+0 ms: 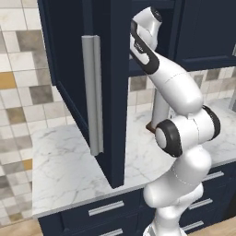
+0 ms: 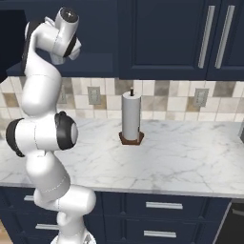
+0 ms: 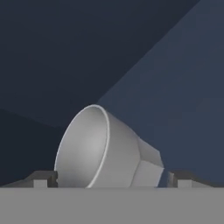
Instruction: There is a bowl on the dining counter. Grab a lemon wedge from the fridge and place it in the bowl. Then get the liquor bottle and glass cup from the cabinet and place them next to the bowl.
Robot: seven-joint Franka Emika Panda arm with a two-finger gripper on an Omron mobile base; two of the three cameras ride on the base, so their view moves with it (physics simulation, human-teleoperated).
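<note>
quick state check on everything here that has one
cabinet door: swung open
cup: inside the cabinet, between the fingers, its mouth toward the upper left of the hand view
gripper: open, fingers on either side of the cup
paper towel roll: upright on its holder on the counter
drawers: shut

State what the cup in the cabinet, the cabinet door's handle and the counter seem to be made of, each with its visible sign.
Glass cup: pale grey, smooth, soft sheen; glass or plastic.
Handle: matte grey bar; probably brushed metal.
Counter: white with grey veins, like polished marble.
</note>
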